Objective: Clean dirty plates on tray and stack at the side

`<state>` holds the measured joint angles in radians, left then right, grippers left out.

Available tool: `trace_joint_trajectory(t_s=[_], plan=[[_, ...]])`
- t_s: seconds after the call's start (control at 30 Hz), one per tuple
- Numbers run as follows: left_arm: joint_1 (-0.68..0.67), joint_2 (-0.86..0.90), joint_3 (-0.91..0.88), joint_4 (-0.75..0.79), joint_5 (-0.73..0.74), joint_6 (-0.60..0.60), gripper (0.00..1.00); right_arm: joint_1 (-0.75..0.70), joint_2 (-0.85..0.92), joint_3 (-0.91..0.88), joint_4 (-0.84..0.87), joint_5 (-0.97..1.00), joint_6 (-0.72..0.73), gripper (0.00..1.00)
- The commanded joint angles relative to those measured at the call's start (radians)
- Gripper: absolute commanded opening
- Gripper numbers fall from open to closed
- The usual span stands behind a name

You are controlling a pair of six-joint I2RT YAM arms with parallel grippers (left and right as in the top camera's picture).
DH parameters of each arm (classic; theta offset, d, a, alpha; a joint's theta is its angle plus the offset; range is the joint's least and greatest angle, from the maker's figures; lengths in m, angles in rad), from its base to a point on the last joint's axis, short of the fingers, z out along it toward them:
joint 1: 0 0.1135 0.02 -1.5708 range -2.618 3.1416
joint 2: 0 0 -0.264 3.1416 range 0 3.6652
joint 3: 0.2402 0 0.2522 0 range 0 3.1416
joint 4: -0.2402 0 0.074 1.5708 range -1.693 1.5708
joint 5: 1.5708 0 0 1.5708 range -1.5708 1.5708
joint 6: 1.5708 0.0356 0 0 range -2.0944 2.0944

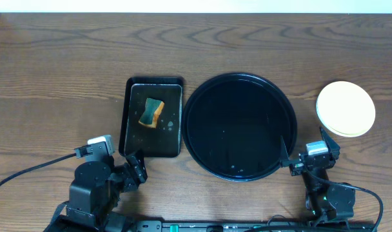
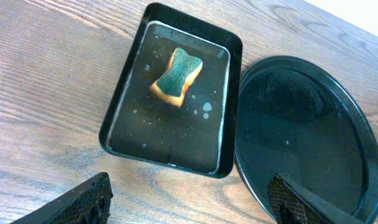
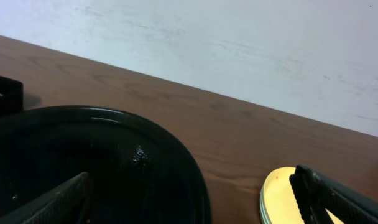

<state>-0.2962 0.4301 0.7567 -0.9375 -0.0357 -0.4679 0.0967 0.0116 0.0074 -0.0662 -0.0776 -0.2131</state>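
The large round black tray (image 1: 240,126) sits mid-table with no plates on it; it also shows in the left wrist view (image 2: 307,130) and the right wrist view (image 3: 114,162). The plates (image 1: 345,108) are stacked to the right of the tray, the pale yellow one on top, with a blue-green edge under it in the right wrist view (image 3: 282,199). My left gripper (image 1: 137,169) is open and empty near the front edge, left of the tray. My right gripper (image 1: 305,158) is open and empty by the tray's front right rim.
A rectangular black tray (image 1: 152,118) left of the round tray holds a green and yellow sponge (image 1: 151,113), also seen in the left wrist view (image 2: 177,76). Water drops lie in both trays. A pale wall runs behind the table's far edge.
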Motion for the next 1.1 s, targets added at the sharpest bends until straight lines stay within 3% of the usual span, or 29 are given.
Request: trace_joint_trajectory(t_s=[0.0, 0.17, 0.37, 0.53, 0.73, 1.07], plan=[[0.004, -0.001, -0.009, 0.0, -0.005, -0.002, 0.82, 0.013, -0.006, -0.002, -0.004, 0.007, -0.012, 0.99], [0.004, -0.001, -0.009, -0.002, -0.005, 0.001, 0.82, 0.013, -0.006, -0.002, -0.004, 0.007, -0.012, 0.99], [0.016, -0.003, -0.01, -0.048, -0.014, 0.151, 0.82, 0.013, -0.006, -0.002, -0.004, 0.007, -0.012, 0.99], [0.125, -0.035, -0.039, 0.002, -0.013, 0.244, 0.82, 0.013, -0.006, -0.002, -0.004, 0.007, -0.012, 0.99], [0.229, -0.18, -0.201, 0.222, 0.003, 0.398, 0.82, 0.013, -0.006, -0.002, -0.004, 0.007, -0.012, 0.99], [0.27, -0.408, -0.598, 0.71, 0.003, 0.412, 0.82, 0.013, -0.006, -0.002, -0.004, 0.007, -0.012, 0.99]])
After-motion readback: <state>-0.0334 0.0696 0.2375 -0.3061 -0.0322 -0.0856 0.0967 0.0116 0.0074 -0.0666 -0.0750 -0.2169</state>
